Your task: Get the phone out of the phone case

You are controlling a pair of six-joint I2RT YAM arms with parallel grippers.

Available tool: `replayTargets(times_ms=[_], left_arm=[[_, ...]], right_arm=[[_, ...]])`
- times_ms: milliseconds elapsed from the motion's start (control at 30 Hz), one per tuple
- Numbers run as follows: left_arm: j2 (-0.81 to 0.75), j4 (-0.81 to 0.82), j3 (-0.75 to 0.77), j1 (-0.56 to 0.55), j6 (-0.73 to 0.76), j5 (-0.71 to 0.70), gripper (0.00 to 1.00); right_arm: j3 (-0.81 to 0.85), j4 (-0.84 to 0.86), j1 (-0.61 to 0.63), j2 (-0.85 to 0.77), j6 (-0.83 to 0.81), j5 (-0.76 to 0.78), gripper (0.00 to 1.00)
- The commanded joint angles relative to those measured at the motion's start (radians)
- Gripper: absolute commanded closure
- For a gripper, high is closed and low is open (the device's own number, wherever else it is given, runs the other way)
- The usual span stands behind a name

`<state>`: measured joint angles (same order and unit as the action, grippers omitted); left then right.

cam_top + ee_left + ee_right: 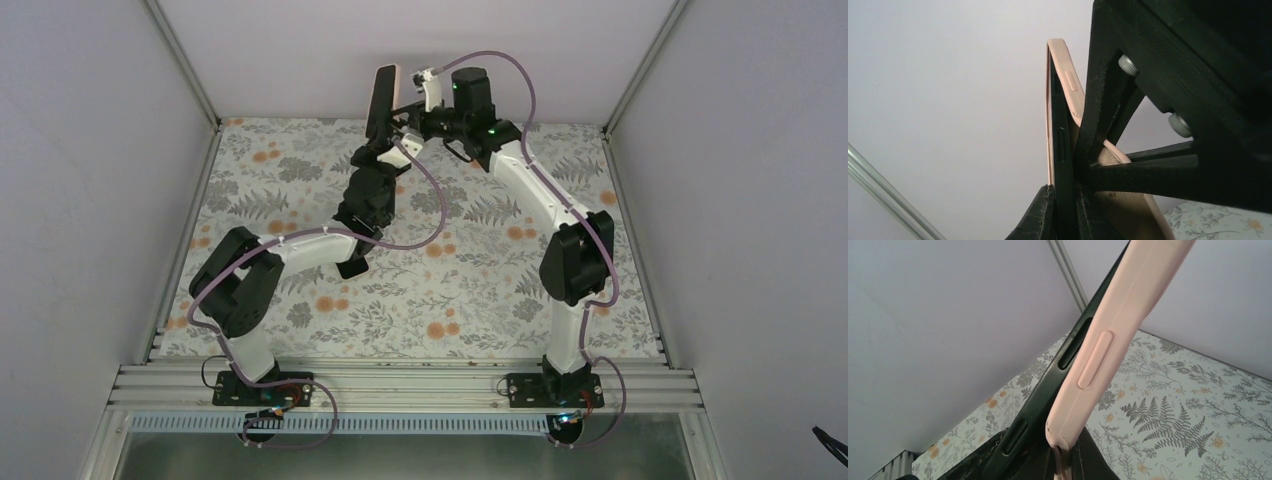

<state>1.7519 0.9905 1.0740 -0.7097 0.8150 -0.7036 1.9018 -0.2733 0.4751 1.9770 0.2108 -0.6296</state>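
The two arms are rising from their bases at the near edge of the floral worktop (480, 290) and leaning in toward each other over its far middle. The left arm (300, 245) is folding low across the pattern and then reaching upward. The right arm (545, 200) is standing taller and bending inward from the right.

Where they meet, both are holding the task's thing up in the air, well above the worktop and close to the back wall (300, 50). The left gripper (1065, 205) is clamping from below on the lower end of the dark phone (1062, 145), one finger pressing on each face. The right gripper (1063, 460) is pinching shut on an edge of the pink phone case (1103, 335).

The phone is standing nearly upright, its long edge with the side buttons facing the left wrist camera. The phone case is bowing away from the phone's back along one side, so a wedge of gap is showing between them, while its top corner is wrapping over the upper end of the phone.
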Motion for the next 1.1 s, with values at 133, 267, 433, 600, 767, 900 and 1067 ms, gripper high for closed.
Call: replayTargets(times_ms=[133, 267, 433, 600, 767, 900, 1067], left_arm=[[-0.156, -0.104, 0.029, 0.062, -0.140, -0.016, 0.98], [-0.221, -0.236, 0.006, 0.063, -0.178, 0.037, 0.98], [-0.288, -0.300, -0.064, 0.066, -0.125, 0.055, 0.98], [-0.362, -0.309, -0.206, 0.094, -0.020, 0.015, 0.98], [-0.465, -0.309, -0.376, 0.178, 0.100, -0.002, 0.98], [-0.570, -0.404, -0.493, 0.268, 0.129, 0.018, 0.98], [-0.677, -0.438, -0.680, 0.308, 0.206, 0.027, 0.98]], right_arm=[[-0.034, -0.192, -0.020, 0.017, -0.118, 0.174, 0.97], [-0.006, -0.254, -0.060, 0.036, -0.159, 0.230, 0.97], [-0.061, -0.275, -0.108, 0.013, -0.207, 0.222, 0.97], [-0.097, -0.399, -0.121, 0.001, -0.309, 0.154, 0.97], [-0.148, -0.553, -0.119, 0.003, -0.417, 0.066, 0.97], [-0.200, -0.661, -0.113, 0.012, -0.484, 0.041, 0.97], [-0.330, -0.648, -0.102, -0.020, -0.504, 0.095, 0.96]])
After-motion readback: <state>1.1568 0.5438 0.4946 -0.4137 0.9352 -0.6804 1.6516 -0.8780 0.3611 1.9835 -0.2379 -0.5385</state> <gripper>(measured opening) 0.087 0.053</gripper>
